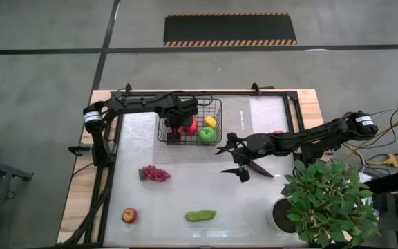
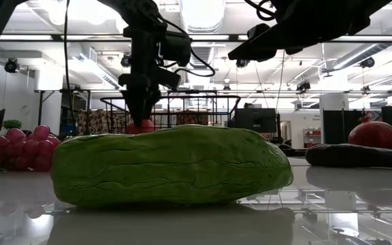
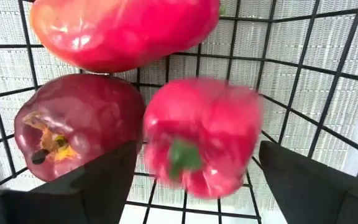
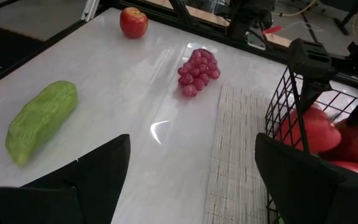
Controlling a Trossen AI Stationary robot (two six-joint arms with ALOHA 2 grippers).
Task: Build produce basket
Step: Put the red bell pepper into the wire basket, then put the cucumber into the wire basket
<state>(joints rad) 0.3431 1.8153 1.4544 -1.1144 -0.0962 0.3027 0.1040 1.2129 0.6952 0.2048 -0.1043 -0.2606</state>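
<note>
A: At twelve o'clock on the table point(image 1: 268, 207), what sits?
B: The basket point(image 1: 216, 128); the left gripper point(image 1: 179, 130) hangs inside, jaws released around a red pepper point(image 3: 201, 143); the right gripper point(image 1: 235, 158), jaws spread and empty, hovers mid-table.
A: Elsewhere?
B: Cucumber point(image 1: 200, 216) at six; grapes point(image 1: 155, 173) at nine; apple point(image 1: 128, 216) at seven.

We see the black wire basket point(image 1: 168, 131) holding red peppers point(image 1: 191, 126), a lemon point(image 1: 210, 122) and a green apple point(image 1: 207, 134); grapes point(image 1: 155, 173), red apple point(image 1: 129, 216) and cucumber point(image 1: 201, 216) lie outside.

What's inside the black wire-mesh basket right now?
Inside the black wire-mesh basket: red pepper, red apple, another red piece, green apple, yellow lemon. The left gripper hides anything beneath.
</note>
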